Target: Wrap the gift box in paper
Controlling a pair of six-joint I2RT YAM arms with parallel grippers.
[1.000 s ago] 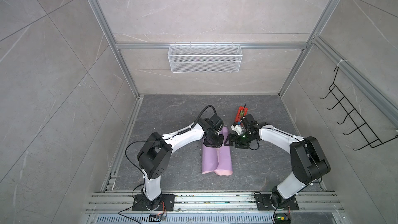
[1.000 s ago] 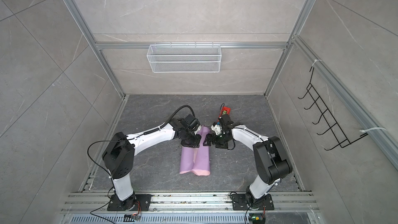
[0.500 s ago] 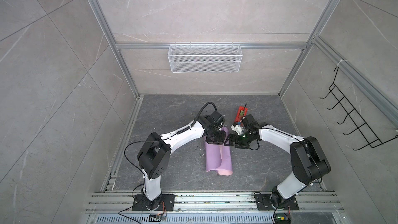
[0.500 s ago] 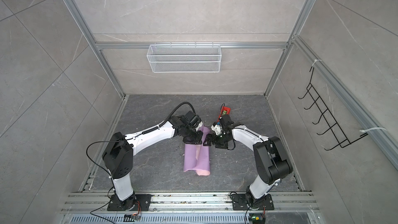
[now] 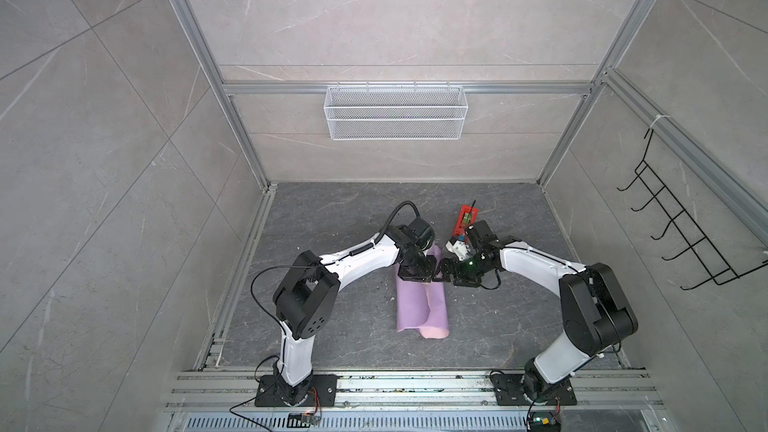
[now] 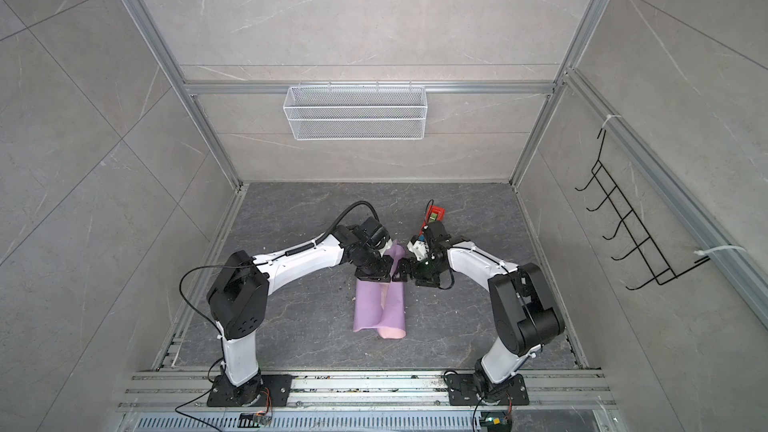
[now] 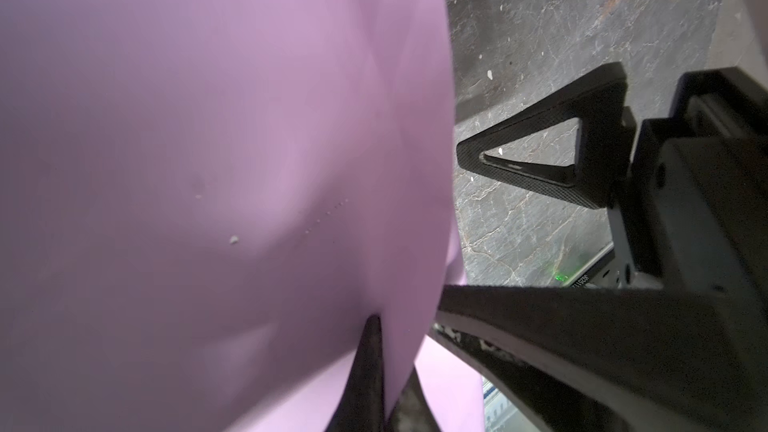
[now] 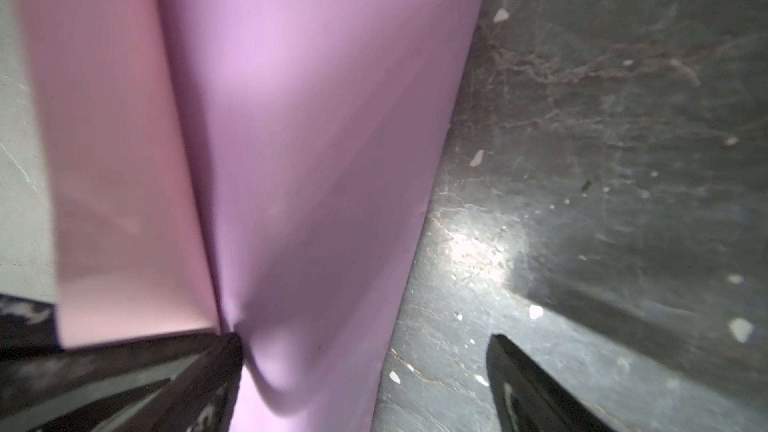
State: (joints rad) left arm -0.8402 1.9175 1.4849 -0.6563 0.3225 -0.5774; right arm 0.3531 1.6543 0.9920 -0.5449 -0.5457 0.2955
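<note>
2 overhead views, wrist views near paper

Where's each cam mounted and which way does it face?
Top views: stereo pair high over the robot's base side, looking down at the grey table; both arms whole, left gripper and right gripper meeting at the paper.
Left wrist: on the left arm, looking along its shut fingers pinching the lilac paper; right gripper's open fingers alongside.
Right wrist: on the right arm, looking between its own open fingers at the paper.
Shared: all views show the paper; both top views show nearly the same scene.
</note>
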